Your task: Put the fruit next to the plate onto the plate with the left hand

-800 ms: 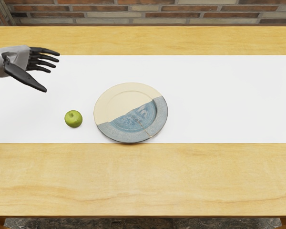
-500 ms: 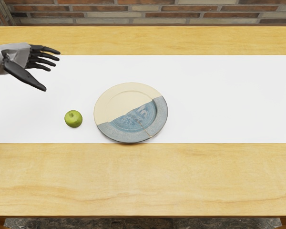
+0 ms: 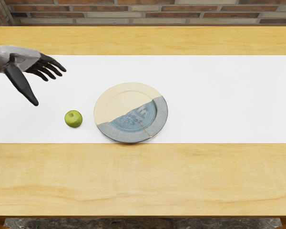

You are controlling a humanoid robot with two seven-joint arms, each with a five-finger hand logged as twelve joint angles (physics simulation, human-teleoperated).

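A small green apple [image 3: 73,119] lies on the white runner just left of a round plate [image 3: 118,98] that is half cream, half blue-grey. The two stand close but apart. My left hand [image 3: 40,78] reaches in from the left edge, up and to the left of the apple. Its black fingers [image 3: 51,67] are spread and hold nothing, and the thumb points down toward the apple. The plate has nothing on it. The right arm does not show.
A white runner [image 3: 219,95] crosses the wooden table [image 3: 143,176] from side to side. A brick wall [image 3: 143,12] stands behind the table's far edge.
My left hand has turned, so the fingers slant downward and the thumb drops lower toward the apple. Apple and plate have not moved.
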